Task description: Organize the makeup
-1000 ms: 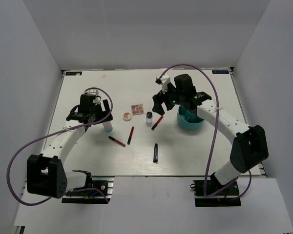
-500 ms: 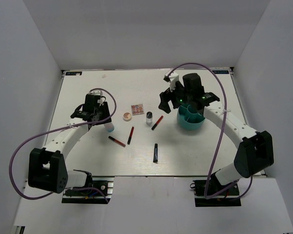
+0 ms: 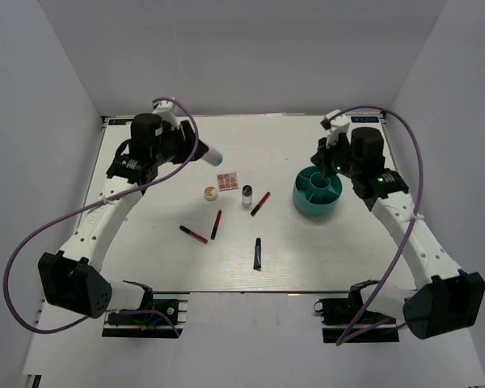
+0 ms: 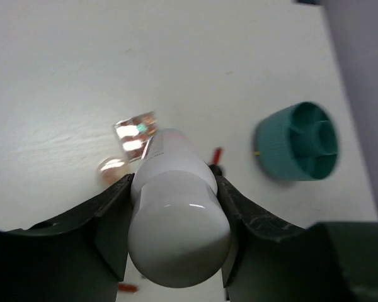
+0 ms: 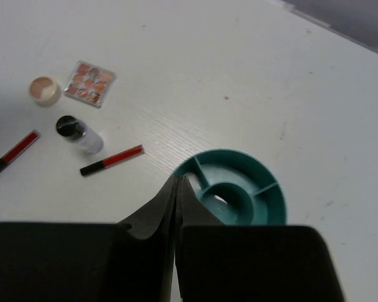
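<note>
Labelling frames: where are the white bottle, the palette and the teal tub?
white bottle [image 4: 176, 214], left wrist view, rounded near end
palette [image 5: 89, 83], right wrist view, middle pan
teal tub [image 3: 315, 211], top view, front outer wall

White bottle [image 3: 212, 153] tilted aloft; palette [image 3: 227, 179], compact [image 3: 212, 193], dark-capped bottle [image 3: 246, 196] and four tubes [image 3: 261, 203] lie scattered.

Four tubes [image 3: 216, 224], two bottles [image 3: 246, 196], one palette [image 3: 227, 179], one compact [image 3: 212, 193], one tub [image 3: 314, 210].
</note>
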Motion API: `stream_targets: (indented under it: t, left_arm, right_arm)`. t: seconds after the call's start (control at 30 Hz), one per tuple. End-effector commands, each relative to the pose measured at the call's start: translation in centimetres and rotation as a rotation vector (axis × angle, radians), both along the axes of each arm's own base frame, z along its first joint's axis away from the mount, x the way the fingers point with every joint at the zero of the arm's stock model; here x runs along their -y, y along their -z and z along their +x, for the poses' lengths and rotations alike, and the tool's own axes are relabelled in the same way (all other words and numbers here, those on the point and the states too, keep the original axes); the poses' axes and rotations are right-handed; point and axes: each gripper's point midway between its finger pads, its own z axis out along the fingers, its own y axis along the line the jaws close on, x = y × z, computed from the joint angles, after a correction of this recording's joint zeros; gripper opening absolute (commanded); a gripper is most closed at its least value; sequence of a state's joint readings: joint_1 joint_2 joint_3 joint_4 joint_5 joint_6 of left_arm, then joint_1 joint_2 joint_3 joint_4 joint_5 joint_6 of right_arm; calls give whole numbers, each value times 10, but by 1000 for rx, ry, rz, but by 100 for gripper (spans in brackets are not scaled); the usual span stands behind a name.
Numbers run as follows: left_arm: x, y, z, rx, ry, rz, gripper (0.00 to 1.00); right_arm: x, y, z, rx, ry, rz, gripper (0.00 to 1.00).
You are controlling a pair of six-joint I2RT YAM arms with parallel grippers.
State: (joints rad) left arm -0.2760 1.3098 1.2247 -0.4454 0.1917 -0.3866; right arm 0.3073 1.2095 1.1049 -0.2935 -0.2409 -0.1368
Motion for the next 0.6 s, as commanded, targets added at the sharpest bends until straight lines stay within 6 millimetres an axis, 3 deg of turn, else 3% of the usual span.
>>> stream_targets:
  t: [0.0, 0.13, 0.2, 0.27, 0.3, 0.33, 0.43, 0.53, 0.57]
  left_arm:
    - [68, -69, -1, 125, 257, -206, 0]
    - [124, -90, 3, 156, 389, -279, 0]
    - [146, -104, 4, 180, 428, -297, 0]
    - [179, -93, 4, 155, 481, -298, 0]
    - [189, -104, 4, 178, 500, -304, 0]
    - [202, -90, 9, 152, 510, -295, 0]
    - [245, -85, 2, 155, 569, -291, 0]
    - [268, -88, 1, 184, 595, -292, 0]
    - [279, -77, -1, 170, 605, -287, 0]
  right_arm:
    - [34, -18, 9, 63, 161, 12, 0]
    - [87, -7, 13, 29, 367, 29, 0]
    - [97, -1, 7, 15, 400, 38, 0]
    - [110, 2, 4, 4, 437, 48, 0]
    - [116, 2, 0, -4, 465, 72, 0]
    - [122, 4, -1, -7, 486, 77, 0]
    - [138, 7, -7, -17, 545, 94, 0]
    - [146, 12, -14, -26, 576, 107, 0]
    - [146, 13, -16, -31, 577, 115, 0]
